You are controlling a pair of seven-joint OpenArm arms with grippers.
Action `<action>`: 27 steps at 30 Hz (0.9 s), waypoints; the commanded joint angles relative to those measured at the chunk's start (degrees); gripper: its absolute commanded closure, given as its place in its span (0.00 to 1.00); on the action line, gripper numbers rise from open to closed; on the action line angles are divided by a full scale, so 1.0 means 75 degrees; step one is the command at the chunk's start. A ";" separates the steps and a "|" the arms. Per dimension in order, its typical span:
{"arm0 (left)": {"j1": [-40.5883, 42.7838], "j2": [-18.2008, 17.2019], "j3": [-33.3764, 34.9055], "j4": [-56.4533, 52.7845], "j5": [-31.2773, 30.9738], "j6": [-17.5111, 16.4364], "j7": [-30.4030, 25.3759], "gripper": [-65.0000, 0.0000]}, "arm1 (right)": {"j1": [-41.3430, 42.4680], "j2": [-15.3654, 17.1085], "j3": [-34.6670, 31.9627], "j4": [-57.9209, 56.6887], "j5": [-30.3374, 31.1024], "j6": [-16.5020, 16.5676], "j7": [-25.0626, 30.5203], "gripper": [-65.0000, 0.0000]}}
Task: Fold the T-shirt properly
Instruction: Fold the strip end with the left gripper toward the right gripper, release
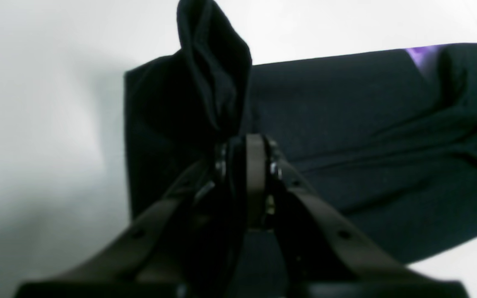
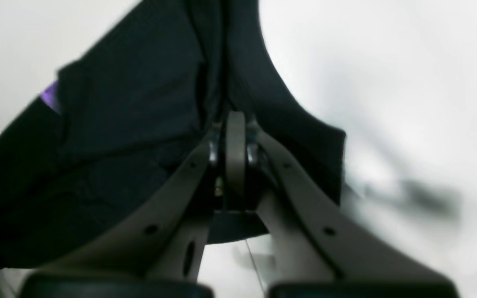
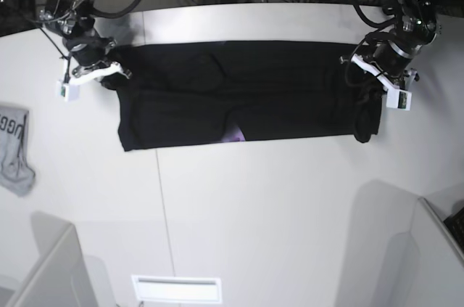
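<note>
Two of my grippers pinch the T-shirt [image 3: 239, 93] at its opposite ends: my left gripper [image 1: 249, 142] is clamped on a bunched fold of black cloth, and my right gripper [image 2: 235, 124] is closed tight on the other end. Between them the shirt lies stretched in a long band on the white table [image 3: 275, 205], its edge nearest the camera in the base view running fairly straight, a sliver of purple print [image 3: 234, 135] peeking out mid-hem. Beyond that edge the table stays bare and wide. Outboard of my right gripper, near the table's side, lies a small grey garment [image 3: 14, 149] with dark lettering too small to read.
</note>
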 commanded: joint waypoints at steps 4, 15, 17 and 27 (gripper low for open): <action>-0.0071 -0.0053 0.0504 0.0173 -0.0115 0.0239 -0.0172 1.00 | 0.0039 0.0057 0.0011 0.0013 0.0086 0.0026 0.0143 1.00; -0.0258 0.0064 0.1723 0.0173 -0.0139 0.0942 -0.0172 1.00 | 0.0062 0.0057 0.0011 0.0013 0.0086 0.0026 0.0143 1.00; -0.0340 0.0064 0.1934 0.0173 -0.0139 0.1047 -0.0172 1.00 | 0.0074 0.0057 0.0011 0.0013 0.0086 0.0026 0.0155 1.00; -0.0657 0.0064 0.2930 0.0161 -0.0151 0.1575 -0.0172 1.00 | 0.0097 0.0057 0.0011 0.0013 0.0086 0.0026 0.0155 1.00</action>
